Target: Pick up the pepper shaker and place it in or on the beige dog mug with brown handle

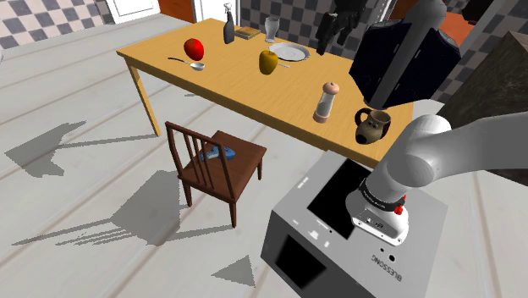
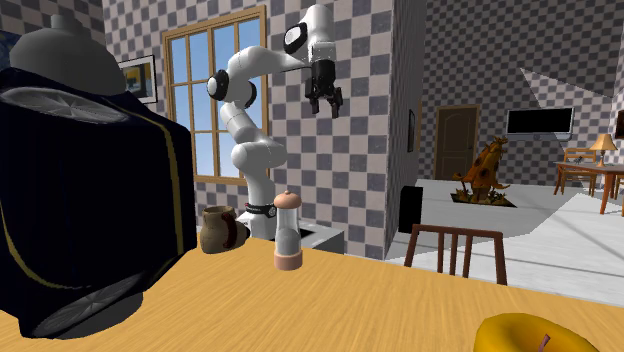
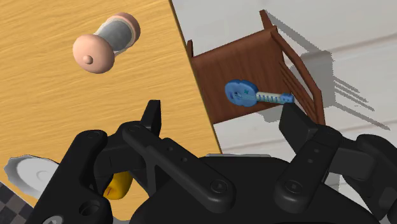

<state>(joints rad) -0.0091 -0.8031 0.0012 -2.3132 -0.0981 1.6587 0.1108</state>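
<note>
The long light wooden table [image 1: 228, 80] carries both task items near its edge. A dark brown wooden chair [image 1: 216, 165] stands at the shaker's eight o'clock in the shoulder view. The black two-finger gripper [image 1: 332, 42] hangs high above, fingers spread wide, gripping nothing. Near the beige-and-brown dog-faced mug [image 1: 373, 127], the clear, pink-capped pepper shaker [image 1: 326, 103] stands upright at its ten o'clock.

Shoulder view: high behind the grey box stand [image 1: 305, 203], looking down over the wooden desk [image 1: 220, 76]. Second exterior view: low at desk level, facing the stand. Wrist view: overhead. All share the pink-capped clear shaker [image 1: 326, 102].
</note>
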